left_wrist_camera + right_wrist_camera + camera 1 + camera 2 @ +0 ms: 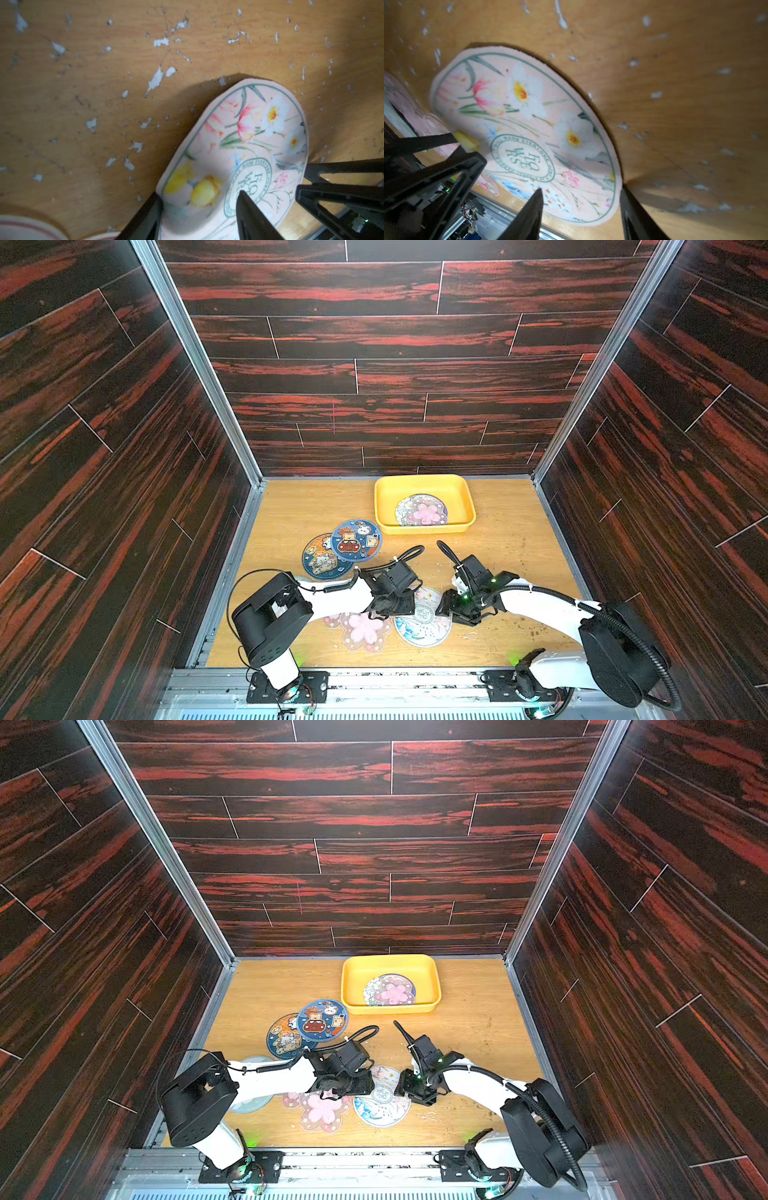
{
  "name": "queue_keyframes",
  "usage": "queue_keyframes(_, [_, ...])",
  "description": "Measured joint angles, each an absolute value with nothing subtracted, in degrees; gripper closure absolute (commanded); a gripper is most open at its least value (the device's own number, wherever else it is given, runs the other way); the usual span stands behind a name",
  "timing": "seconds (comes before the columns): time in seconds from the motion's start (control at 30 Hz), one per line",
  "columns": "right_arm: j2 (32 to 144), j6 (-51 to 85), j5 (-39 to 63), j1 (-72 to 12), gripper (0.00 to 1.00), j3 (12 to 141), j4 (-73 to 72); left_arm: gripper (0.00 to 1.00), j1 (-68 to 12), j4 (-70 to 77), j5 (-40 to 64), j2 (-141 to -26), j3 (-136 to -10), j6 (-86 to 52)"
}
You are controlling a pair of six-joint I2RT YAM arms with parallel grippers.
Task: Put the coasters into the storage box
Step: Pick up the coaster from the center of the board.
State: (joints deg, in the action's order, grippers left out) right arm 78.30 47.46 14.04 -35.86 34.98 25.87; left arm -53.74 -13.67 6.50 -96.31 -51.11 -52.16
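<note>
Currently the floral coaster (529, 124) hangs tilted just above the table (511, 531), near the front edge and well apart from the storage box (419, 485) (a pink blossom coaster (426, 513) lies inside); left gripper (200, 195) and right gripper (581, 188) straddle its opposite rims, jaws apart, whether clamped I cannot tell

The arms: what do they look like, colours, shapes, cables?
Both the left arm and right arm have white tubular links joined by bulky black joint housings. A black coiled cable runs along the left arm, a ribbed black conduit along the right. Green lights glow near the right wrist. The left end effector and right end effector have slim black tapered fingers with triangular cut-outs.
</note>
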Motion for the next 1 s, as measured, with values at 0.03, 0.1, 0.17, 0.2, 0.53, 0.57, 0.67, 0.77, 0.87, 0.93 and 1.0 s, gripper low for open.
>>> queue_keyframes(0.03, [78.4, 47.5, 14.0, -35.9, 0.42, 35.1, 25.9, 0.46, -53.8, -13.7, 6.5, -96.3, -51.1, -52.2])
queue_keyframes(0.1, [78.5, 47.6, 14.0, -35.9, 0.42, 35.1, 25.9, 0.51, -53.8, -13.7, 6.6, -96.4, -51.1, -52.4])
queue_keyframes(0.17, [78.5, 47.7, 14.1, -36.0, 0.42, 35.1, 25.6, 0.56, -53.8, -13.7, 6.7, -96.4, -51.0, -52.6])
queue_keyframes(0.2, [78.6, 47.7, 14.2, -36.1, 0.42, 35.1, 25.4, 0.59, -53.8, -13.8, 6.9, -96.5, -51.0, -52.7])
queue_keyframes(0.53, [78.7, 47.7, 14.0, -36.3, 0.39, 35.4, 24.9, 0.95, -54.0, -13.6, 8.1, -96.8, -51.1, -53.7])
queue_keyframes(0.57, [78.7, 47.7, 13.9, -36.3, 0.37, 35.5, 25.0, 0.97, -54.0, -13.7, 8.1, -96.8, -51.2, -53.7])
queue_keyframes(0.67, [78.5, 47.7, 13.6, -35.9, 0.3, 36.0, 25.3, 0.99, -53.7, -14.1, 8.2, -96.5, -51.7, -53.6])
queue_keyframes(0.77, [77.5, 47.2, 13.3, -35.1, 0.23, 36.5, 25.9, 1.0, -52.9, -15.0, 8.3, -95.2, -52.5, -53.5])
queue_keyframes(0.87, [75.6, 46.4, 13.3, -33.8, 0.15, 37.3, 26.8, 1.0, -51.3, -16.8, 8.4, -93.5, -54.5, -52.6])
queue_keyframes(0.93, [74.1, 46.0, 13.1, -32.8, 0.12, 38.4, 27.8, 1.0, -49.9, -18.6, 8.4, -92.4, -57.4, -51.3])
queue_keyframes(1.0, [73.0, 45.6, 12.9, -32.0, 0.1, 39.7, 28.7, 1.0, -48.8, -20.1, 8.4, -91.7, -60.6, -50.1])
